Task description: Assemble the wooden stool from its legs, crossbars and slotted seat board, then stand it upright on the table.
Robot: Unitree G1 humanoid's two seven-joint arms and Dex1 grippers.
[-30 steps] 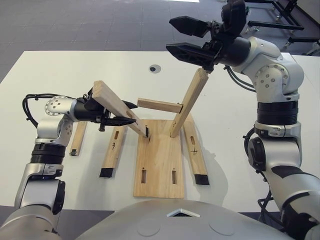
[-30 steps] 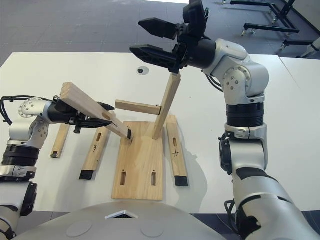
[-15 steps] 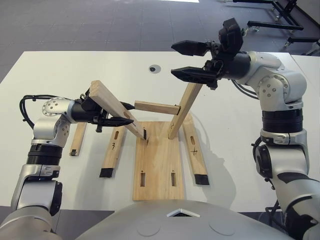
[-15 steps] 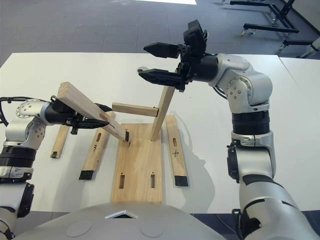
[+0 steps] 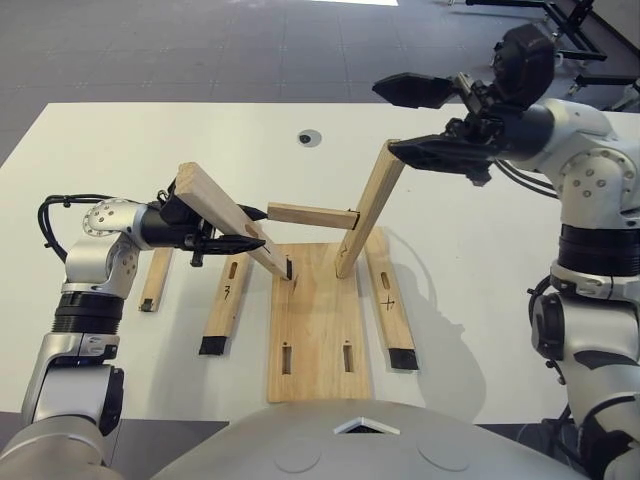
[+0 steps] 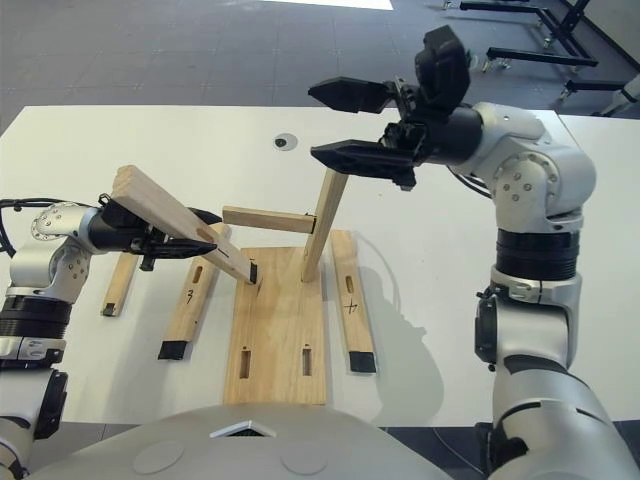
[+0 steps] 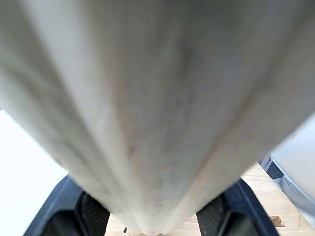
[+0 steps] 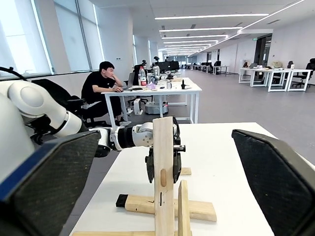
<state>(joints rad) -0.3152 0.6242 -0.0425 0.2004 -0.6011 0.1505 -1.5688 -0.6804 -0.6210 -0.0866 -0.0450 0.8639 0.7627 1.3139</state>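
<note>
In the head views, the left tool (image 5: 222, 241) is pinching a slanted leg (image 5: 215, 200) of pale, square-cut wood. Its lower end is meeting the seat board (image 5: 318, 330) at a far slot, though the joint itself is too small to make out. The board is lying flat on the white table (image 5: 120, 140), with two slots near its close edge showing open. An upright leg (image 5: 368, 205) is standing tilted at the board's far right. A crossbar (image 5: 305, 212) is jutting from it toward the left tool's fingertips.

The right tool (image 5: 420, 120) is hovering at that leg's top with its fingers spread wide. The nearer finger is overlapping the leg's tip, and I cannot tell whether it is touching. A left loose leg (image 5: 226, 300) and a right loose leg (image 5: 390, 305), both dark-tipped, are lying flat beside the board. A short stick (image 5: 155, 278) is lying farther left, partly behind the left arm. A round fitting (image 5: 308, 138) is sitting in the table farther back.

In the left wrist view, blurred pale wood is crowding the lens, with dark pads (image 7: 93, 216) pressing on either side of it.

In the right wrist view, two broad dark fingers (image 8: 54, 182) are standing wide apart, cut off by the edges. Between them and farther off, the slanted leg is showing as a vertical strip with a small slot, gripped by the left tool. A shorter strip (image 8: 183, 206) is rising from the bottom edge, and I cannot tell which part it is.
</note>
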